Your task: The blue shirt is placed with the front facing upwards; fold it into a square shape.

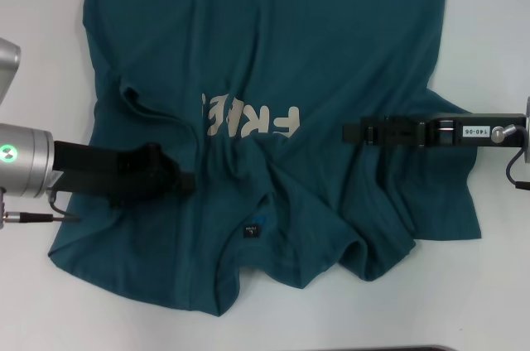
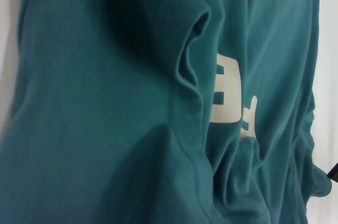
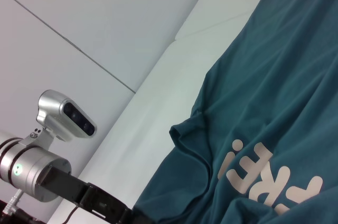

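Neck label point(image 1: 251, 231): small, dark, inside the collar at the desk's point(image 1: 497, 3) near edge. Blue shirt point(image 1: 331, 53): front up, rumpled around its pale lettering point(image 1: 248, 120); no clean fold made, squaring judged barely begun. Left hand point(image 1: 189, 183): on the shoulder cloth, grip cannot be told. Right hand point(image 1: 348, 132): over the opposite shoulder, grip likewise unreadable. Hem cut off at far edge.
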Tool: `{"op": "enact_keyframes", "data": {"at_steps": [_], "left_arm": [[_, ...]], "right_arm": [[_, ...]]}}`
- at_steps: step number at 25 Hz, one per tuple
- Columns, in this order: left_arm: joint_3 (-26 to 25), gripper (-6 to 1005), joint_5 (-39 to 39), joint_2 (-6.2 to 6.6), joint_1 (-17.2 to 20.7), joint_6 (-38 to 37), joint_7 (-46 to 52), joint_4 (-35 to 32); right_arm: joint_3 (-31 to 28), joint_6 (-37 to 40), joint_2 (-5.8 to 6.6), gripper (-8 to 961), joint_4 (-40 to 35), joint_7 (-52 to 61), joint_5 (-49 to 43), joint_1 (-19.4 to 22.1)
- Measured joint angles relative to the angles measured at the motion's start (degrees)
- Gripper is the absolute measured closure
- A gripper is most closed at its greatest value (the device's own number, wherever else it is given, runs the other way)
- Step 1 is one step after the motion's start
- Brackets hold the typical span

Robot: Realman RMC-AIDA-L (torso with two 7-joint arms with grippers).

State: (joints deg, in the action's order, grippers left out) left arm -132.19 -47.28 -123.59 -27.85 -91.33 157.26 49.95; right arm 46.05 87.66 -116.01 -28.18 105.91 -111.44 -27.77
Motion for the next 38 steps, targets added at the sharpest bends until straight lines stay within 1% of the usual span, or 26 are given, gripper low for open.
{"op": "enact_keyframes", "data": {"at_steps": [5, 10, 13, 14, 18, 20, 23, 25, 28, 29, 31, 32, 33, 34, 37, 38], "left_arm": [[0.00, 996, 0.05, 0.21, 0.00, -0.86, -0.29, -0.74], [0.23, 990, -0.52, -0.38, 0.02, -4.79, -1.96, -0.15], [1.16, 987, -1.11, -0.58, -0.09, -5.43, -2.17, -0.40], [1.92, 985, -2.50, -0.51, -0.41, -5.45, -2.42, -1.79], [1.04, 981, -3.27, 0.02, -1.52, -5.02, -2.78, -4.21], [0.28, 978, -3.35, 0.65, -2.36, -4.98, -3.35, -6.21], [-2.19, 975, -3.59, 1.52, -3.40, -5.95, -5.72, -9.38], [-3.97, 915, -4.07, 1.76, -3.66, -7.83, -7.32, -10.31], [-8.53, 825, -7.95, 2.40, -3.75, -13.88, -13.31, -10.33], [-10.50, 795, -9.99, 2.65, -3.58, -15.84, -16.61, -10.35], [-13.50, 700, -13.26, 3.09, -2.83, -18.56, -23.33, -10.61], [-14.51, 652, -15.09, 3.17, -2.07, -19.60, -28.39, -10.77], [-14.91, 605, -16.41, 3.07, -1.27, -20.20, -33.15, -10.86], [-14.64, 557, -17.33, 2.68, -0.03, -20.54, -38.45, -10.90], [-12.46, 353, -17.08, 2.14, 1.84, -19.80, -43.74, -10.88], [-11.28, 343, -16.39, 2.10, 2.31, -19.16, -44.26, -10.87]], "right_arm": [[0.00, -0.03, 0.00, 12, -0.07, 0.40, 0.01, 0.00], [0.00, -0.07, -0.01, 12, -0.12, 0.48, 0.00, 0.00], [0.00, -0.16, 0.00, 11, -0.12, 0.49, 0.01, -0.04], [0.00, -0.18, -0.01, 11, -0.12, 0.50, 0.01, -0.07], [0.00, -0.24, -0.01, 11, -0.12, 0.52, 0.00, -0.09], [0.00, -0.27, 0.00, 12, -0.12, 0.53, 0.02, -0.09], [0.00, -0.30, 0.04, 12, -0.11, 0.53, 0.04, -0.09], [0.00, -0.31, 0.05, 12, -0.12, 0.53, 0.05, -0.11], [0.00, -0.33, 0.07, 12, -0.32, 0.46, 0.07, -0.15], [0.00, -0.36, 0.08, 12, -0.41, 0.36, 0.12, -0.15], [-0.03, -0.39, 0.08, 12, -0.49, 0.20, 0.26, -0.16], [-0.06, -0.40, 0.09, 12, -0.53, 0.17, 0.31, -0.16], [-0.06, -0.40, 0.08, 12, -0.54, 0.16, 0.32, -0.14], [-0.07, -0.40, 0.08, 12, -0.56, 0.14, 0.33, -0.09], [-0.24, -0.40, 0.02, 12, -0.56, -0.10, 0.35, 0.08], [-0.46, -0.40, -0.05, 12, -0.56, -0.24, 0.35, 0.13]]}}
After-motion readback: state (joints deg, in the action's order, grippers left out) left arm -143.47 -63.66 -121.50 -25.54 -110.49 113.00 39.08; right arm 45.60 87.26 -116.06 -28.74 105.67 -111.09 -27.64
